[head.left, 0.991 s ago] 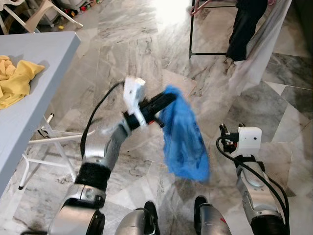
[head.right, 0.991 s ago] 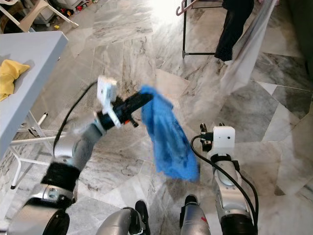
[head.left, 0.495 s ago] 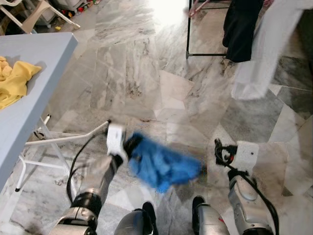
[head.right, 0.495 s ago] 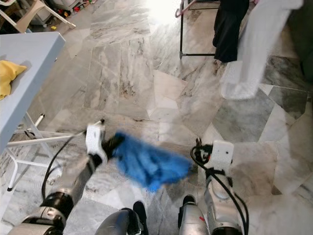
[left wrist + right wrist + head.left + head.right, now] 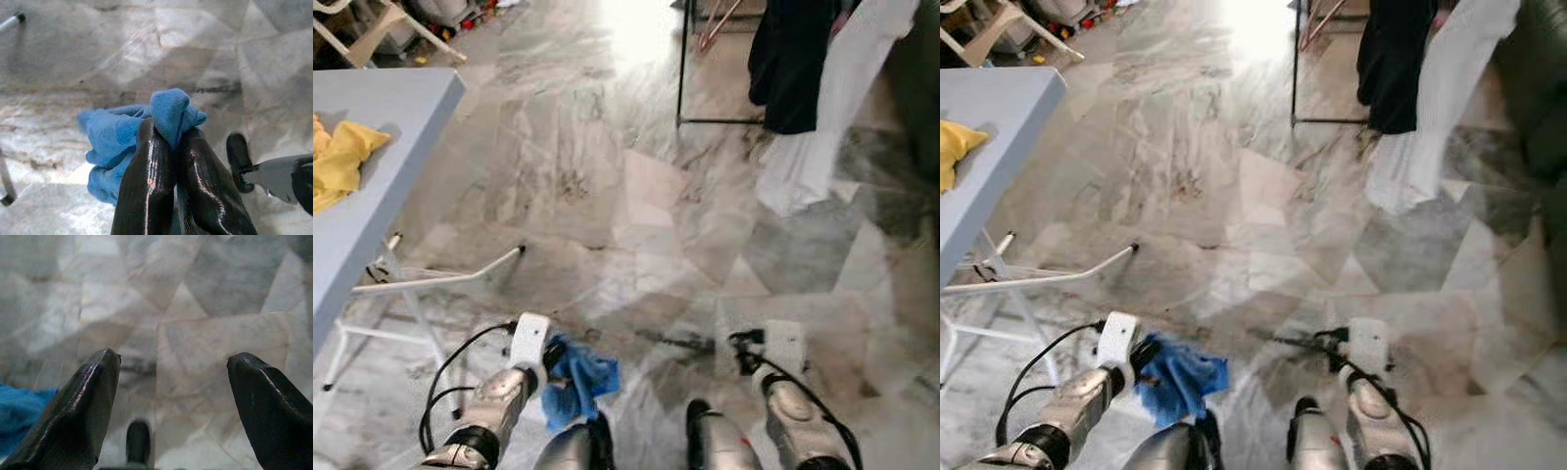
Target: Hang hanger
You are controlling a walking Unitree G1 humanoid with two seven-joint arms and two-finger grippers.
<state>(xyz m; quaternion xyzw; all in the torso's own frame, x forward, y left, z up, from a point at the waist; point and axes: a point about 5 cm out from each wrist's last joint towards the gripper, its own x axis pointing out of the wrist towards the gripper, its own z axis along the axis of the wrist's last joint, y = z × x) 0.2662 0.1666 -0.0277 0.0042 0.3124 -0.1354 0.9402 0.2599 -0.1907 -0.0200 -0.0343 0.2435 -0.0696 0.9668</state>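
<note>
Marble floor [image 5: 607, 186] lies under you. Your left gripper [image 5: 168, 134] has dropped low since a second ago, pinching the blue cloth [image 5: 576, 377], now hanging beside your leg. Your right gripper [image 5: 171, 382] hangs spread wide.

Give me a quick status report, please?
Left gripper shut on blue cloth, low by the legs. Right gripper open, nothing held. Clothes rack ahead across marble floor.
</note>
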